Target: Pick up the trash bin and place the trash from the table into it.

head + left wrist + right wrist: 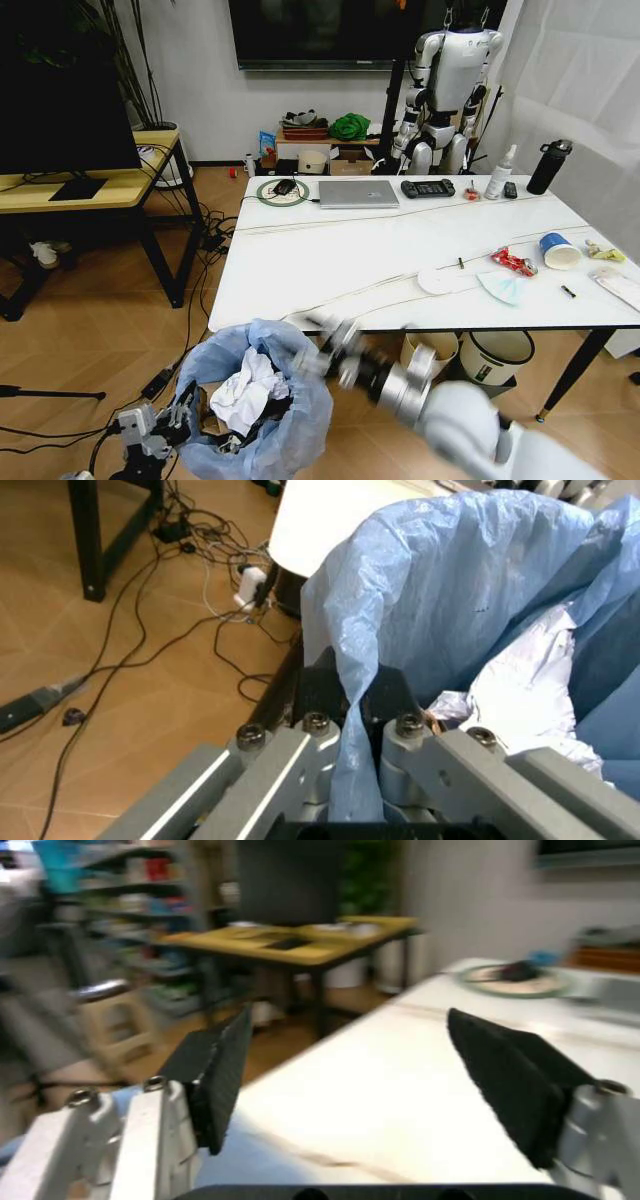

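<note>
The trash bin point(262, 400), lined with a crinkly light-blue bag, is seen at the lower left of the head view, just off the near left corner of the table point(330, 260), with crumpled white paper point(248, 388) lying inside it. The left gripper point(185, 408) is held at the bin's left rim; in the left wrist view, the left gripper point(352, 720) is pressed together on the rim, with blue bag film pinched between the black fingers point(385, 694). The right gripper point(335, 352) is blurred at the lower centre of the head view, above the bin's right edge and beside the table's front edge; in the right wrist view its black pads point(505, 1072) are spread wide apart with nothing between them, over the white tabletop. Toward the table's right end, remaining trash is seen: a blue-and-white paper cup point(558, 250), a crushed red can point(513, 262) and a pale wrapper point(500, 288).
</note>
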Controlling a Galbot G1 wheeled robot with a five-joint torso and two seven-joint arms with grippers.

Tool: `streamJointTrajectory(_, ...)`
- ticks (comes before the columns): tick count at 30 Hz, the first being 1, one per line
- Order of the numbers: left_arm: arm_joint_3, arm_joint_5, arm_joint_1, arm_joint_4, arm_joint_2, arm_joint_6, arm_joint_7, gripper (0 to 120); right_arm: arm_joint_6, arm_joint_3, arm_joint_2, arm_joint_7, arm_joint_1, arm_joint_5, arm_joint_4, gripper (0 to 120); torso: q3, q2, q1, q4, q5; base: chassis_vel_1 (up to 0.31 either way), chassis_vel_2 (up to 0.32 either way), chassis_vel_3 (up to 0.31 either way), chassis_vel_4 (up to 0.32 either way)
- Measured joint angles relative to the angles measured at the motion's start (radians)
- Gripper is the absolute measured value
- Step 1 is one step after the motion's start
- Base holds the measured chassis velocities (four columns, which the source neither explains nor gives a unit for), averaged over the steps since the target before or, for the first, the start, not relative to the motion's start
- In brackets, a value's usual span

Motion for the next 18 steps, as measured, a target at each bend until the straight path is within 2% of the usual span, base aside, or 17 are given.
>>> streamJointTrajectory(3, 0.018, -0.004, -0.018, 0.009, 0.019, 0.001, 0.000, 0, -0.083, 0.181, 0.011, 0.066, -0.009, 0.002, -0.070, 91, 0.000, 0.000, 0.000, -0.0003, 0.0001, 0.000, 0.000, 0.000, 0.000)
streamJointTrajectory(4, 0.018, -0.004, -0.018, 0.009, 0.019, 0.001, 0.000, 0, -0.083, 0.181, 0.011, 0.066, -0.009, 0.002, -0.070, 91, 0.000, 0.000, 0.000, -0.0003, 0.0001, 0.000, 0.000, 0.000, 0.000)
streamJointTrajectory(6, 0.029, -0.009, -0.025, 0.009, 0.028, 0.001, 0.000, 0, -0.120, 0.261, 0.008, 0.083, -0.006, 0.005, -0.135, 98, 0.000, 0.000, 0.000, -0.0002, 0.0002, 0.000, 0.000, 0.000, 0.000)
streamJointTrajectory(9, 0.040, -0.011, -0.026, 0.008, 0.038, 0.001, 0.002, 0, -0.146, 0.323, -0.008, 0.082, -0.001, 0.003, -0.238, 100, 0.000, 0.000, 0.000, -0.0004, 0.0003, 0.000, 0.000, 0.000, 0.000)
streamJointTrajectory(13, 0.043, -0.014, -0.025, 0.004, 0.044, -0.001, 0.006, 0, -0.156, 0.322, -0.022, 0.080, 0.008, -0.003, -0.315, 100, 0.000, 0.000, 0.000, -0.0004, 0.0002, 0.000, 0.000, 0.000, 0.000)
streamJointTrajectory(18, 0.039, -0.019, -0.025, 0.003, 0.045, -0.004, 0.012, 0, -0.156, 0.265, -0.027, 0.069, 0.045, -0.041, -0.416, 100, 0.000, 0.000, 0.000, -0.0002, 0.0000, 0.000, 0.000, 0.000, 0.000)
